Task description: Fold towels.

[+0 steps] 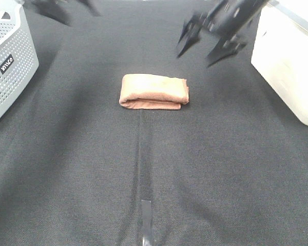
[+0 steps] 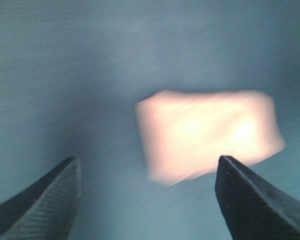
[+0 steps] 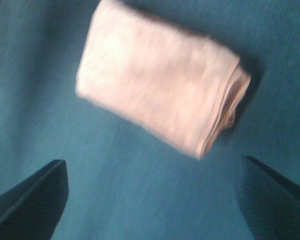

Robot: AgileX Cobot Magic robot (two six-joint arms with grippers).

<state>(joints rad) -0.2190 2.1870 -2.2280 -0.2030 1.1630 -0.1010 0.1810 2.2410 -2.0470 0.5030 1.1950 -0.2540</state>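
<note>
The brown towel (image 1: pixel 154 91) lies folded into a small thick rectangle on the black cloth, near the middle of the table. My right gripper (image 1: pixel 197 46) is open and empty, raised up and back to the right of the towel, blurred. My left gripper (image 1: pixel 72 11) is at the far back left, blurred, mostly out of the high view. In the left wrist view the towel (image 2: pixel 207 132) lies beyond my partly open left gripper (image 2: pixel 147 192). In the right wrist view the towel (image 3: pixel 160 75) shows its stacked layers on one side, beyond my open right gripper (image 3: pixel 155 195).
A grey perforated basket (image 1: pixel 7 61) stands at the left edge. A white box (image 1: pixel 290 56) stands at the back right. A strip of tape (image 1: pixel 146 220) runs along the table's front middle.
</note>
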